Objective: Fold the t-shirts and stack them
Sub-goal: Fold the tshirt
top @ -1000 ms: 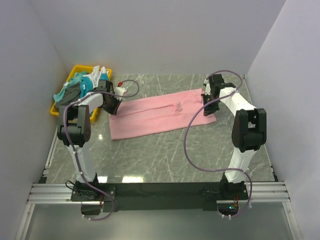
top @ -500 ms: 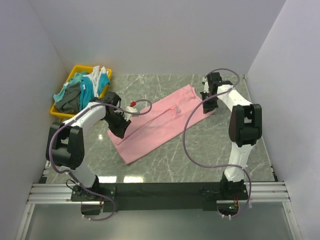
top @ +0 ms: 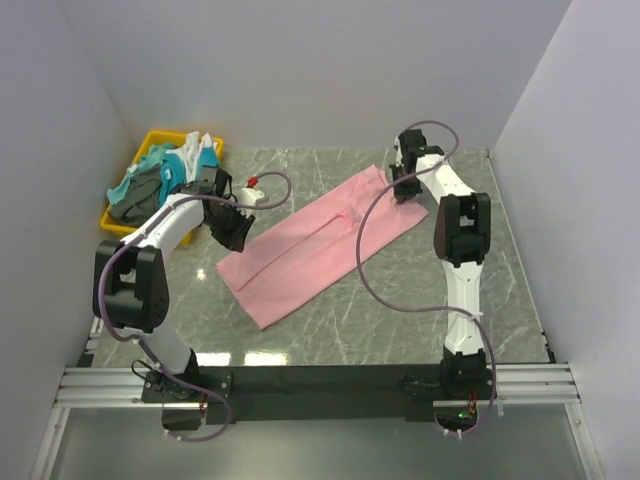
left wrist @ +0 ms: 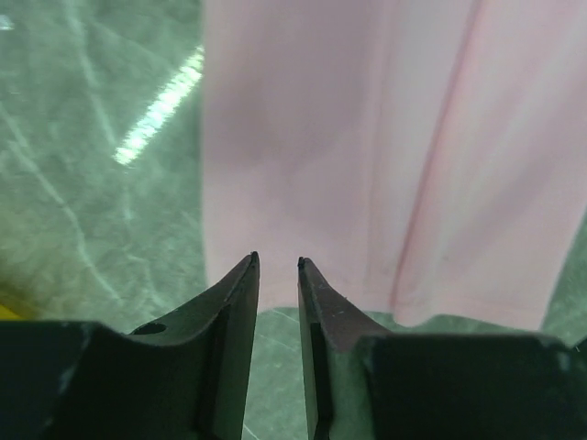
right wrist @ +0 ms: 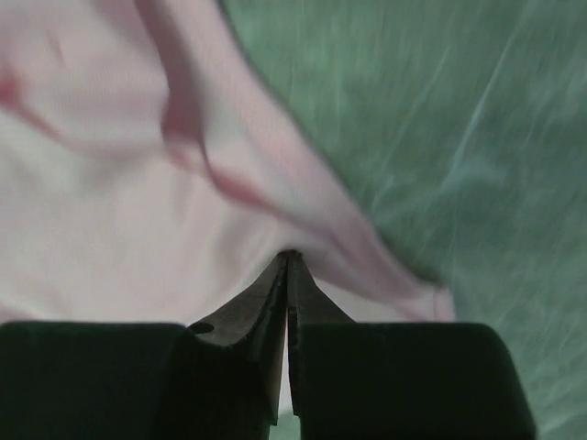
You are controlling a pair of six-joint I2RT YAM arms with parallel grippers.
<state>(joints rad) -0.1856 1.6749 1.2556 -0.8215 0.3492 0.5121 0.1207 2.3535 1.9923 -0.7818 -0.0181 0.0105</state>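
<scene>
A pink t-shirt (top: 310, 250), folded into a long strip, lies slanted on the marble table from near left to far right. My left gripper (top: 234, 238) hovers at the strip's left edge. In the left wrist view its jaws (left wrist: 277, 260) stand a little apart with nothing between them, just over the shirt's hem (left wrist: 367, 137). My right gripper (top: 402, 190) is at the strip's far right end. In the right wrist view it (right wrist: 288, 254) is shut on a bunched fold of the pink fabric (right wrist: 92, 183).
A yellow bin (top: 152, 140) at the far left holds a pile of other t-shirts (top: 165, 175), teal, grey and white. Purple cables loop from both arms over the table. White walls close in the back and both sides.
The shirt has swung from lying across the table to a slant. My left gripper let go of its end and lifted off the shirt. My right gripper moved farther back with its end.
</scene>
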